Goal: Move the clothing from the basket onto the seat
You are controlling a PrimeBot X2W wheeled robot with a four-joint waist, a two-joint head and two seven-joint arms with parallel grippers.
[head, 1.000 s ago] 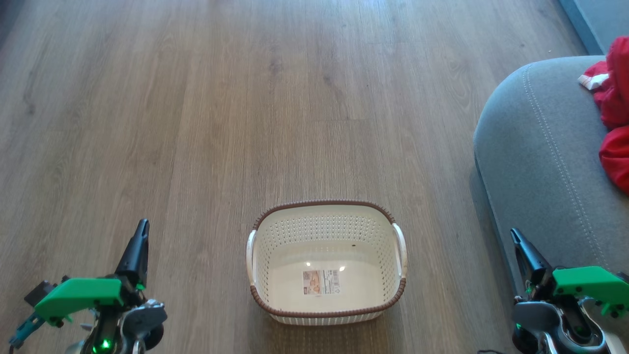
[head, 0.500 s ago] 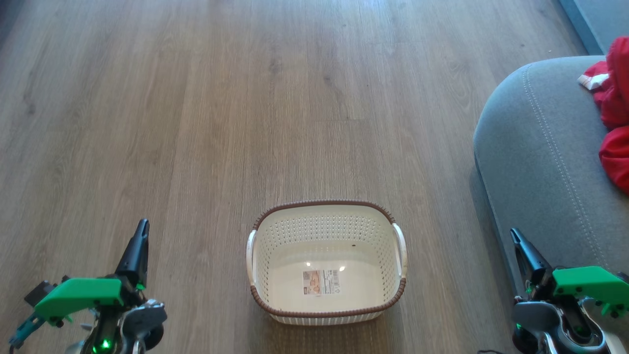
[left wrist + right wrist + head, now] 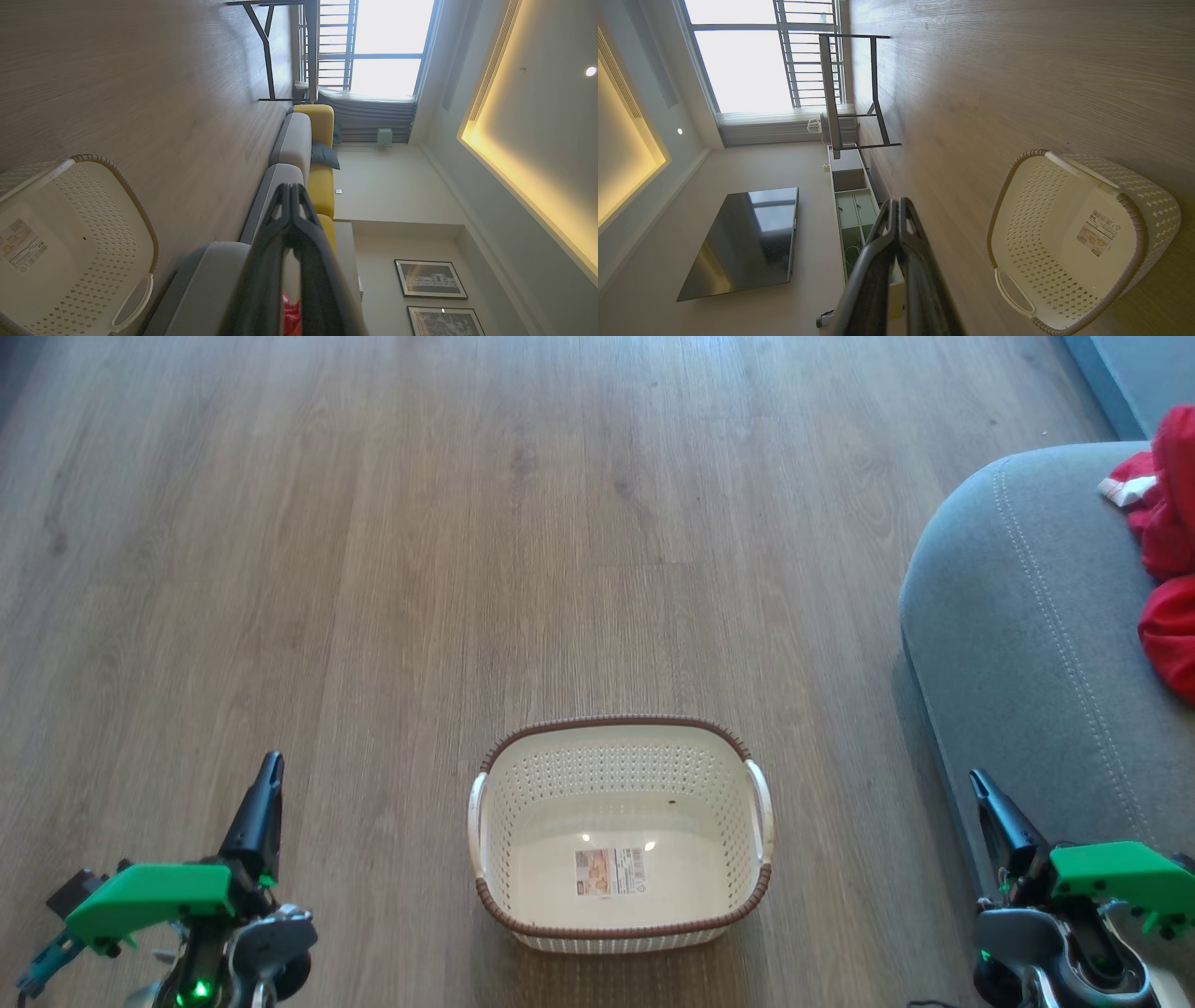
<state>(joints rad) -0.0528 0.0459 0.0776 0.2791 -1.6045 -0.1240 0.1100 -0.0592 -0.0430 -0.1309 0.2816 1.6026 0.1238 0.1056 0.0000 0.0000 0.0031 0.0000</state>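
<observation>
I read the head view first. The basket (image 3: 616, 770) stands upright on the wood floor (image 3: 467, 523), low in the middle of the view, between the two grippers and touching neither. Its cream bottom is in plain sight, with the label (image 3: 610, 871) lying flat at its centre. The seat (image 3: 1018, 616) takes up the right side of the view, its rounded edge near the basket's right handle but apart from it. The clothing (image 3: 1167, 523) lies on top of the seat at the far right border, bunched in red folds with a small white part at its upper left, and the border cuts it off. It is well apart from the basket. The left gripper (image 3: 271, 763) sits at the lower left above the floor, fingers pointing up the view. In the left wrist view its two fingertips meet at a single point with nothing between them, so I log this pincer as closed and carrying nothing. The right gripper (image 3: 974, 777) sits at the lower right, just beside the seat's front edge. In the right wrist view its fingertips also press together, so this one is closed too, with nothing in it. That view shows the basket to the right of the fingers, its open side facing the camera.
</observation>
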